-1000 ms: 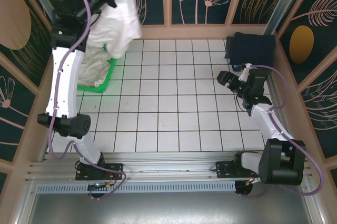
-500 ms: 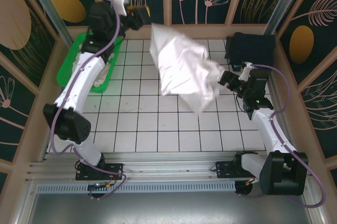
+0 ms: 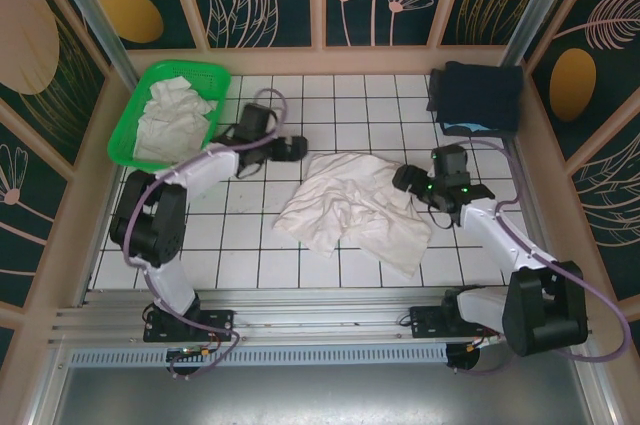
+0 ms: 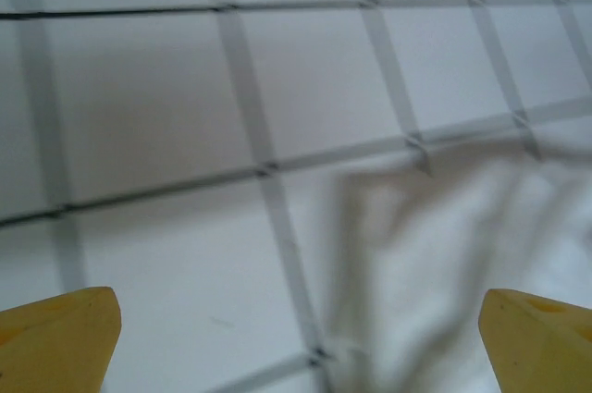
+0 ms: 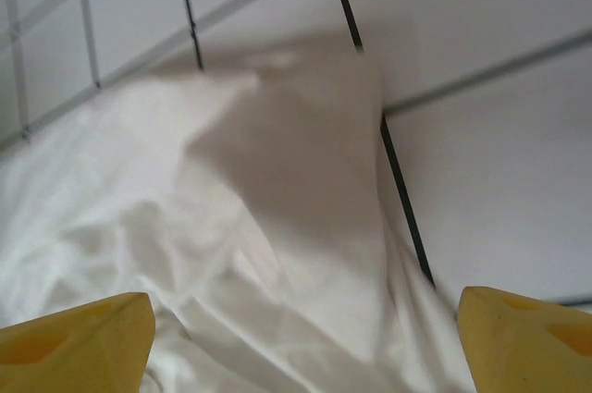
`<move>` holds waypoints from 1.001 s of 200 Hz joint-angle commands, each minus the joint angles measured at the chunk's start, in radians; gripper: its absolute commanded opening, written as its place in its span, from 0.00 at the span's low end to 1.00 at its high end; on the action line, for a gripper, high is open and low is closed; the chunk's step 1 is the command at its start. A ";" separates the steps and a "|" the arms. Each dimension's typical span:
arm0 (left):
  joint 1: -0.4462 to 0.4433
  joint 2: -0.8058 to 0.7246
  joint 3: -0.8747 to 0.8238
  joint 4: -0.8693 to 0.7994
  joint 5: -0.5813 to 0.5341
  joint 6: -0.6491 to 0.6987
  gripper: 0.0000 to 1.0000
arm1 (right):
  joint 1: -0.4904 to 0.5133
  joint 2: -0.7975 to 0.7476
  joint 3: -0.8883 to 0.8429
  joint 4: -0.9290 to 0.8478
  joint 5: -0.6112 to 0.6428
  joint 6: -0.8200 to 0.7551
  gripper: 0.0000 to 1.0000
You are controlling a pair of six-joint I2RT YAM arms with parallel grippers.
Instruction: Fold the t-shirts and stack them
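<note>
**Top view.** One white t-shirt (image 3: 350,207) lies crumpled on the tiled tabletop (image 3: 250,265), near its middle. Its long axis runs from the far left to the near right, where a broad flap points toward the near right corner. The cloth is plain, soft and heavily wrinkled, with overlapping folds; neck and sleeves cannot be told apart. Other t-shirts (image 3: 168,117) lie bunched in a green basket (image 3: 122,137) at the far left, and a dark cloth (image 3: 476,95) sits at the far right.

**Wrist views.** The left tool (image 3: 296,148) is beside the shirt's far left edge, its yellow fingertips (image 4: 60,333) spread wide and holding nothing. The right tool (image 3: 404,180) is over the shirt's right edge, likewise spread and empty.
</note>
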 commanded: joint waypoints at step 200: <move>-0.096 -0.471 -0.075 -0.225 -0.257 0.133 0.00 | 0.054 0.075 0.426 -0.087 0.325 -0.158 0.00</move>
